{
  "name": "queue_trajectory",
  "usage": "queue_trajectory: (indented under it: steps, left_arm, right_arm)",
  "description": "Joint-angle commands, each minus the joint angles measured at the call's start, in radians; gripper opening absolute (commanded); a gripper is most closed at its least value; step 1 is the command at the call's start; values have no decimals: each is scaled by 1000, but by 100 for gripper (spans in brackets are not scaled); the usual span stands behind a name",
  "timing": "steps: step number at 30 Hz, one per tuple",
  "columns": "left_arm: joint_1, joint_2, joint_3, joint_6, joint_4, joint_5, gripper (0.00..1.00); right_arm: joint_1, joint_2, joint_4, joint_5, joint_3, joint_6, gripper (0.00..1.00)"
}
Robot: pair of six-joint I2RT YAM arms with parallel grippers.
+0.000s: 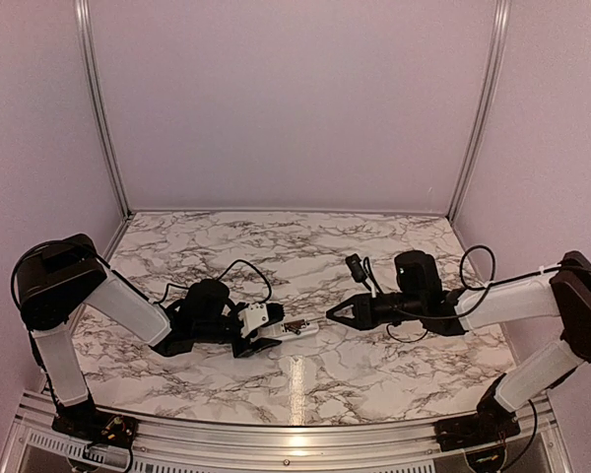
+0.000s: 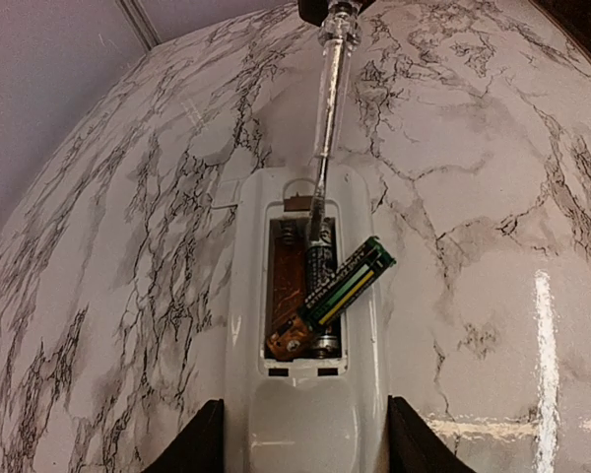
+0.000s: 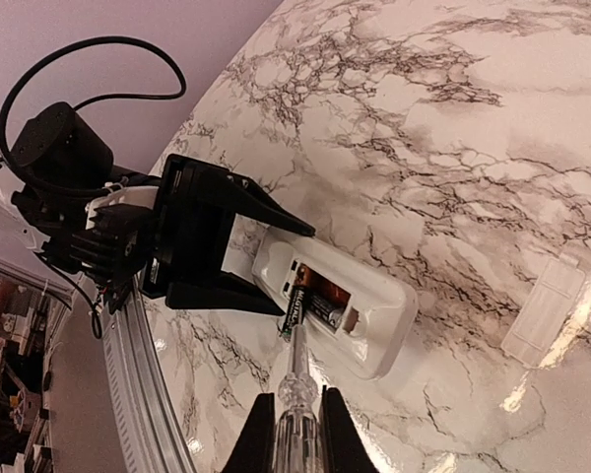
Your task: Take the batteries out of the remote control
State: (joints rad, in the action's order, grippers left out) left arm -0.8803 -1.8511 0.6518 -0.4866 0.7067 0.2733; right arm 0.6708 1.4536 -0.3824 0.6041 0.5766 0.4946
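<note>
In the top view, the remote control (image 1: 300, 326) is seen on the marbled table (image 1: 394, 246), near the middle, between the two arms. Its left end is gripped by the left gripper (image 1: 268, 333). The right gripper (image 1: 337, 313) is pointed at it from the right.

In the left wrist view, the fingers of the left gripper are closed on both long sides of the remote control. The recess is turned up, with no lid on it. Both batteries (image 2: 327, 296) are in it. The tilted battery (image 2: 357, 278) is raised at its right end and rests over the rim, and the flat battery (image 2: 320, 268) lies beside and partly under it. The tip of a screwdriver (image 2: 327, 108) is placed at the right end of the recess.

In the right wrist view, the screwdriver handle is pinched tightly between the fingers of the right gripper. A white cover (image 3: 542, 310) lies on the table, apart from the remote control.

The prying step seems to be in hand. Next, the tilted battery should be levered out completely, while the remote control is held steady. After that the flat battery must be lifted.
</note>
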Motion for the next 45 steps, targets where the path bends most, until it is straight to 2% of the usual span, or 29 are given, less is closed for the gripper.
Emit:
queue_trajectory:
  steps: [1,8,28,34,45]
  left_arm:
    - [4,28,2,-7,34,21,0]
    - [4,38,-6,-6,40,19,0]
    - [3,44,-9,0,45,12,0]
    - [4,42,-8,-1,47,12,0]
    - [4,41,-9,-5,45,7,0]
  right_arm:
    - [28,42,20,-30,59,-29,0]
    - [72,94,26,-41,86,-33,0]
    - [120,101,10,-52,70,-21,0]
    - [128,72,-27,5,66,-25,0]
    - [89,-46,114,-227,94,-56,0]
